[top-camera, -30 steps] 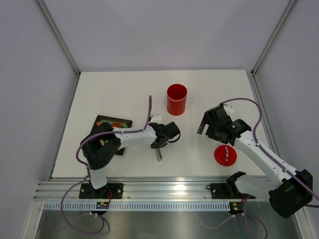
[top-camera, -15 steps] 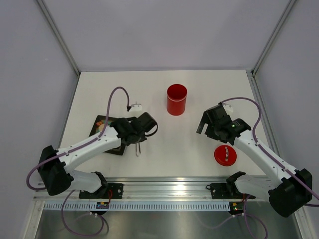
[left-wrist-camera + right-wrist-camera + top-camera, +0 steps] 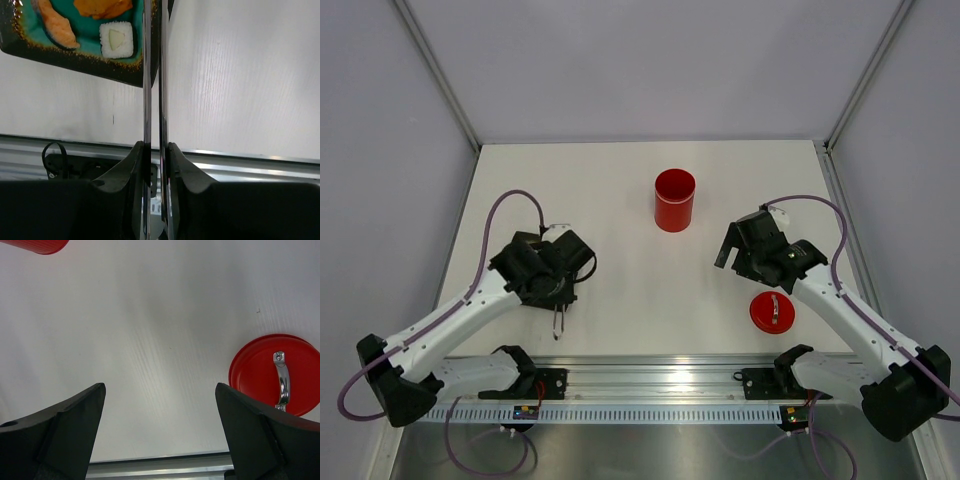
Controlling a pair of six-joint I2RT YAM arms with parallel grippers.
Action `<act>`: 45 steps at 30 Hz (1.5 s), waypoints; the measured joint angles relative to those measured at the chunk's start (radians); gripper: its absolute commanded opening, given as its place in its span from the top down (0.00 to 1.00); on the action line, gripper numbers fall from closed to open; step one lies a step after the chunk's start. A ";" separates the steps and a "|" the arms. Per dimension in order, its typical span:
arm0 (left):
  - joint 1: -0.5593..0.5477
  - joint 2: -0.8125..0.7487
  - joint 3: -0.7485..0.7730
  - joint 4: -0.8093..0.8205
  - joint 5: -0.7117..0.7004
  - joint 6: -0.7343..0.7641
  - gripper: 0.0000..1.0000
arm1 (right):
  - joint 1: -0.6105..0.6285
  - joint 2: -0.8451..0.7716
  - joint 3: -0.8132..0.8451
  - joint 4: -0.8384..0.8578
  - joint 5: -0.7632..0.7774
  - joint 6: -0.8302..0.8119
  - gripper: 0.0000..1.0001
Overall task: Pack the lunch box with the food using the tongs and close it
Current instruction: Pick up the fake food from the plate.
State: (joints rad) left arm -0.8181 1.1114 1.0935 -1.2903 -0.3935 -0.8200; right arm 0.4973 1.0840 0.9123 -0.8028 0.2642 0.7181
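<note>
Starting at the near edge: the red lid (image 3: 772,312) lies flat on the table (image 3: 650,300), silver handle (image 3: 283,379) up, beside the right arm. The left gripper (image 3: 155,146) is pinched narrow on the tongs (image 3: 147,75), both strips squeezed almost together between its fingers. Their tips reach over the corner of the black tray (image 3: 75,62), right next to the white roll (image 3: 116,40). Two orange pieces (image 3: 57,25) lie further in on the teal mat (image 3: 85,27). The right gripper (image 3: 159,387) hangs over bare table, fingers spread wide, holding nothing. Furthest back, the red lunch box (image 3: 674,200) stands upright and open, well apart from both.
</note>
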 measured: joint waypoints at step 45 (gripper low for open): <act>0.027 -0.163 -0.015 -0.070 -0.008 -0.196 0.63 | 0.000 -0.059 -0.023 0.029 -0.049 0.005 0.01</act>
State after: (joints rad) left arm -0.7914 0.9485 1.0786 -1.3602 -0.4015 -1.0161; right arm 0.4973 1.0248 0.8894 -0.7742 0.2150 0.7227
